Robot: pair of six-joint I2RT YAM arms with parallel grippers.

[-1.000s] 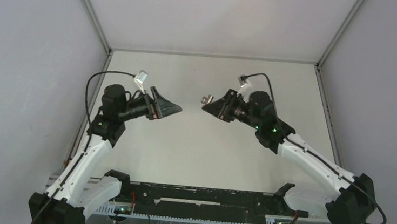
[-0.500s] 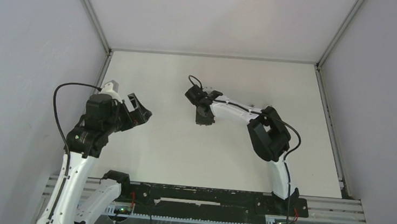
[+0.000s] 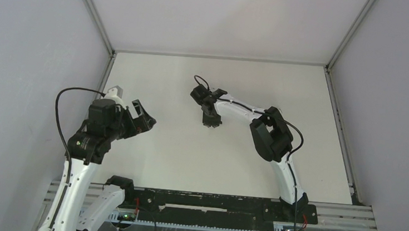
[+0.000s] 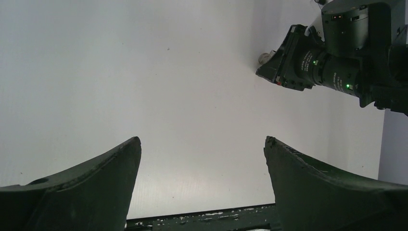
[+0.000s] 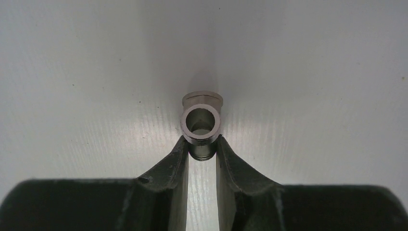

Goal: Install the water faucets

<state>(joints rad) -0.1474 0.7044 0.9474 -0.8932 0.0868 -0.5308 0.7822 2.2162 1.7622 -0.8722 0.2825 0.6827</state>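
The grey metal fitting (image 5: 202,126) is a short ringed tube, open end toward the camera, with a second stub behind it. My right gripper (image 5: 202,143) is shut on its lower barrel and holds it just above or on the white table. From above, the right gripper (image 3: 210,123) points down at the table's middle. My left gripper (image 3: 146,116) is open and empty at the left, high over the table. In the left wrist view its fingers (image 4: 120,163) stand wide apart, and the right gripper (image 4: 274,67) shows at the upper right. The white plastic tap piece is out of view.
The white table (image 3: 215,161) is walled by grey panels on three sides. A black rail (image 3: 211,203) with the arm bases runs along the near edge. The right arm's elbow (image 3: 270,138) juts out right of the middle.
Both arms have swung down from a raised, facing pose. The right gripper brought the fitting to the table's middle. The left gripper pulled back to the left and stayed open.
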